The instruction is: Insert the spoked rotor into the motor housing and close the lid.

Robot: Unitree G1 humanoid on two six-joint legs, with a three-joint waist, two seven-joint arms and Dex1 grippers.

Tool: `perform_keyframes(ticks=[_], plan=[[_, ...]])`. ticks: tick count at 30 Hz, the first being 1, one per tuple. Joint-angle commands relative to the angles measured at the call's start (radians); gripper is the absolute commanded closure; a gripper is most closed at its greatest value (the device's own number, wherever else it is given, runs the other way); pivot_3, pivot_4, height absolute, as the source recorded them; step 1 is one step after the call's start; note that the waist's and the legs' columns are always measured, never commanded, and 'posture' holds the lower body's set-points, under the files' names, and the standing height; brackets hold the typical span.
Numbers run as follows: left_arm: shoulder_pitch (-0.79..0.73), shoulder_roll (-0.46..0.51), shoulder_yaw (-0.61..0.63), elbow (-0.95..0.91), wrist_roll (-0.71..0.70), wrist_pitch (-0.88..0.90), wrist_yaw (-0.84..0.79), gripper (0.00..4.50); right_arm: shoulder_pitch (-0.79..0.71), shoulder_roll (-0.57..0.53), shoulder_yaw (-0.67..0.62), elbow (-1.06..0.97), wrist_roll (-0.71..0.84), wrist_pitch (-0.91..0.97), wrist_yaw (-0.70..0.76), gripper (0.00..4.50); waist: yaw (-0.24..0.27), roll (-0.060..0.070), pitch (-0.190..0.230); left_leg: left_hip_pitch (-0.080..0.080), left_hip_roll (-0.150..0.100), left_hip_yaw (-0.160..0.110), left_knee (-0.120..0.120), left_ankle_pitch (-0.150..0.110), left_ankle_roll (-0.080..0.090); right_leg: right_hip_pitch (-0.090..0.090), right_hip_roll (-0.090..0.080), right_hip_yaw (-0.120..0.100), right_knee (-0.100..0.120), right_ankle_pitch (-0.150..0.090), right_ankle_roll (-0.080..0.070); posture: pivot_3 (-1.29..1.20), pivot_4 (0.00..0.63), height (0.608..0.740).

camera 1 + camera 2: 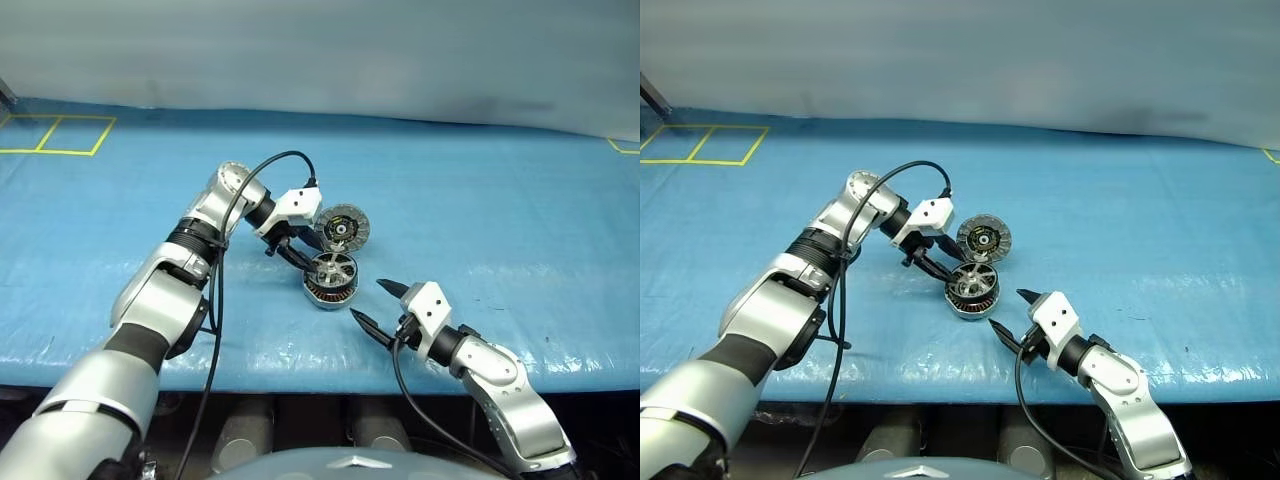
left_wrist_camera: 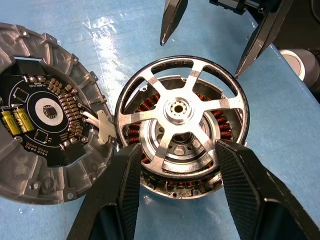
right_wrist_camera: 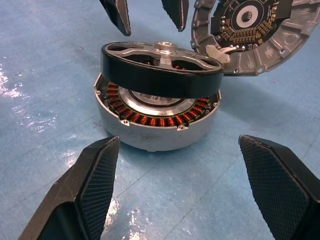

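The spoked rotor (image 3: pixel 160 75), black-rimmed with silver spokes, rests slightly tilted on top of the motor housing (image 3: pixel 150 132). Its rim stands above the housing's edge, and the copper windings show beneath it. The lid (image 1: pixel 345 225) leans just behind the housing with its dark circuit face showing. My left gripper (image 1: pixel 300 255) reaches in from the left. It is open, with both fingers on the same side of the rotor and the tips clear of it. My right gripper (image 1: pixel 367 300) stands wide open on the near side of the housing, a short way off, holding nothing.
Everything stands on a blue table cover (image 1: pixel 500 220). Its front edge (image 1: pixel 300 375) runs just below my right gripper. Yellow tape squares (image 1: pixel 60 135) mark the far left corner. A black cable (image 1: pixel 270 165) loops above my left wrist.
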Motion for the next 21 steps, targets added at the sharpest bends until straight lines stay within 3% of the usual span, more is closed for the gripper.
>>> perform_keyframes(ticks=[1,11,21], plan=[[-0.007,0.004,0.037,-0.023,-0.027,0.013,-0.003,1.97,-0.004,0.003,-0.004,-0.015,0.002,-0.02,0.001,0.49,0.0,0.0,0.0,0.0,0.0,0.0,0.0,0.0,0.0,0.0,0.0,0.0,0.0,0.0,0.0,0.0,0.15,0.74],[0.077,0.043,0.114,-0.146,-0.079,0.068,0.029,1.97,-0.005,-0.009,-0.022,-0.041,0.007,-0.004,-0.001,0.49,-0.001,0.0,0.0,0.0,0.0,0.0,-0.001,0.0,0.0,0.0,0.0,0.0,0.0,0.0,0.0,0.0,0.15,0.74],[0.478,0.069,0.253,-0.583,-0.185,0.251,0.329,1.97,-0.126,0.023,-0.014,-0.086,0.003,0.116,-0.071,0.49,-0.005,0.001,0.0,0.002,0.003,0.0,-0.006,0.0,-0.001,-0.002,0.001,0.003,0.0,-0.001,-0.002,0.0,0.15,0.74]])
